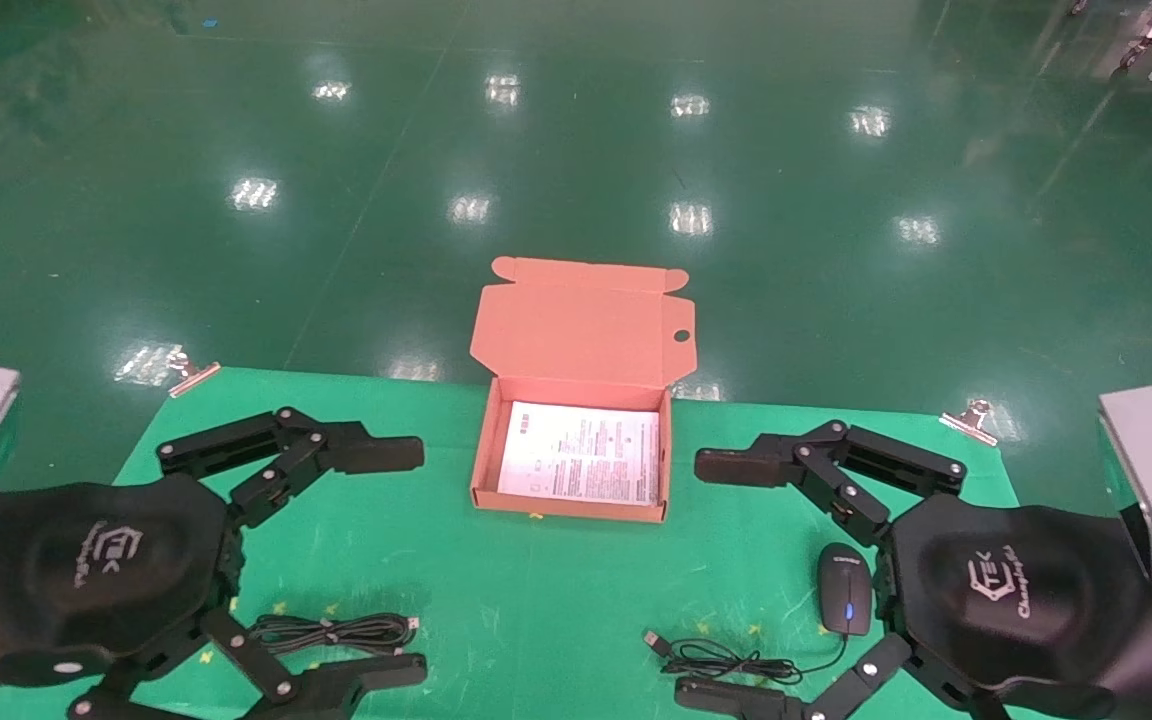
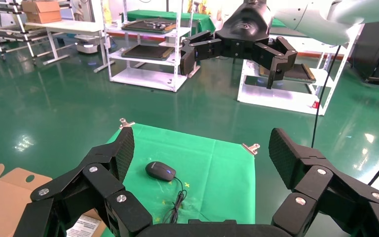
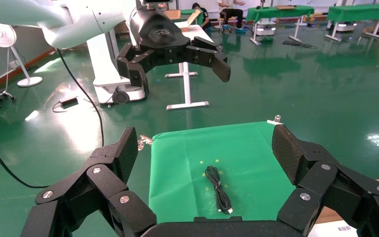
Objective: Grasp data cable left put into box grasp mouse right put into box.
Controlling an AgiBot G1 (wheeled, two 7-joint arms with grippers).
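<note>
The salmon-orange box (image 1: 568, 508) lies open at the middle of the table, its lid up and a printed sheet inside. The data cable (image 1: 336, 632) lies in a narrow bundle at the front left; it also shows in the right wrist view (image 3: 218, 190). My left gripper (image 1: 401, 565) is open and empty, high above the table, with the cable beside its near finger. The black mouse (image 1: 844, 602) with a blue light lies at the front right, its cord (image 1: 726, 660) bunched beside it; the mouse also shows in the left wrist view (image 2: 160, 171). My right gripper (image 1: 701, 578) is open and empty, high above the table.
A green cloth (image 1: 536, 600) covers the table, held by metal clips at the far corners (image 1: 191, 372) (image 1: 971, 418). Shiny green floor lies beyond the table's far edge. Racks and tables stand far off in the wrist views.
</note>
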